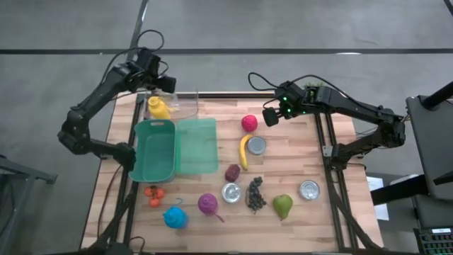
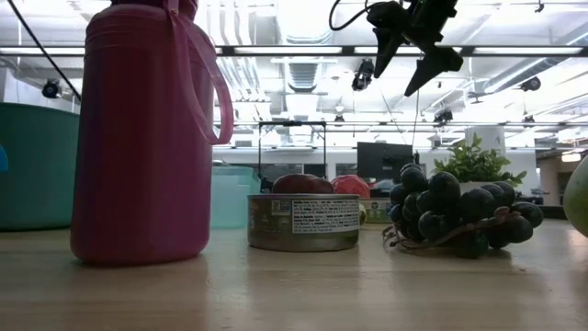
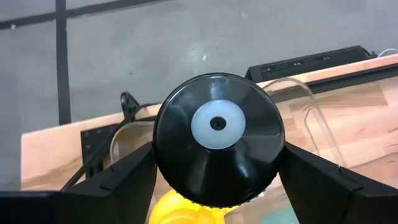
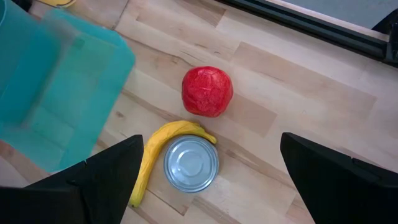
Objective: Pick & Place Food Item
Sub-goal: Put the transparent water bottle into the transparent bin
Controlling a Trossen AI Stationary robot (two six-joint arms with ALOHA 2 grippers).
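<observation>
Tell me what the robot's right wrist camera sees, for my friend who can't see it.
A red fruit lies on the wooden table, apart from a banana curled beside a silver can. A teal lid lies nearby.

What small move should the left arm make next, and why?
Probably lower the black round object into the clear bin. The left gripper already holds it, and the bin is below it.
</observation>
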